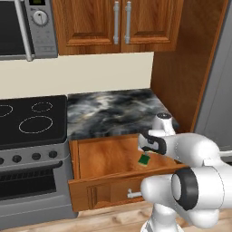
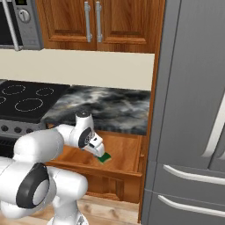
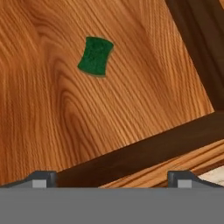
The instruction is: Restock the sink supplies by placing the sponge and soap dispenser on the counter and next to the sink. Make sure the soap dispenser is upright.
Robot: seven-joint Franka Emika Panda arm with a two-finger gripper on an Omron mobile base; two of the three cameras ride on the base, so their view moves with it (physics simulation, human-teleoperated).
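The sponge (image 3: 96, 56), green side up, lies flat on the wooden floor of an open drawer (image 1: 104, 156) under the counter (image 1: 113, 113). It also shows as a small green patch (image 1: 144, 159) (image 2: 104, 157) just below the hand. My gripper (image 3: 111, 179) hangs above the drawer's front part, pointing down, open, with nothing between its fingertips (image 3: 41, 179). The sponge is some way ahead of the fingertips, not touched. In the base views the gripper (image 1: 147, 149) (image 2: 97, 149) sits directly above the sponge. The soap dispenser and the sink are out of view.
The drawer's dark front rail (image 3: 144, 153) and side wall (image 3: 197, 48) frame the sponge. A stove (image 1: 31, 122) stands left of the counter, with a microwave (image 1: 27, 27) above it. Wall cabinets (image 1: 118, 22) hang overhead. A tall grey fridge (image 2: 193, 110) and a wooden side panel (image 1: 181, 68) close off the right.
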